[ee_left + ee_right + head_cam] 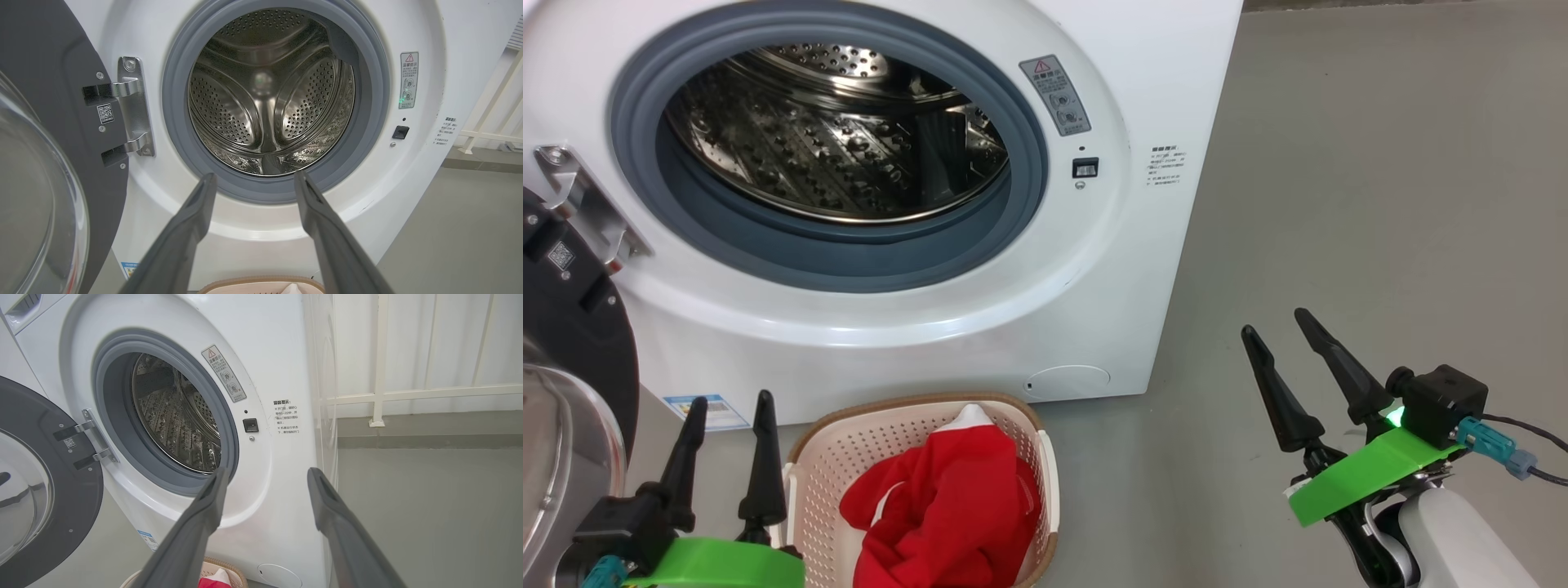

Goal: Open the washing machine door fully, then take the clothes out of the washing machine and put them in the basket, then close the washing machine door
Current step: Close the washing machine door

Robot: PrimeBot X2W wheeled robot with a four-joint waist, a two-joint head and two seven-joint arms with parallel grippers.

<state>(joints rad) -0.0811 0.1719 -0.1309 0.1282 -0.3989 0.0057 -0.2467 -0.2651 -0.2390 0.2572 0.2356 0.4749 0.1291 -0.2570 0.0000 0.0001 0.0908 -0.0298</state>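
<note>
The white washing machine [1160,73] stands before me, its steel drum [841,131] bare inside the grey ring. Its black door [580,327] with the glass bowl is swung wide open to the left, seen also as the door [45,102] and the door [45,490]. The red clothes [947,506] lie in the cream basket [915,412] on the floor below the opening. My left gripper [731,408] is open and empty just left of the basket. My right gripper [1278,322] hangs open and empty over the floor, right of the machine.
Grey floor [1380,204] stretches to the right of the machine. A white railing [380,396] stands behind it in the right wrist view. The door's metal hinge [132,106] juts out at the left of the opening.
</note>
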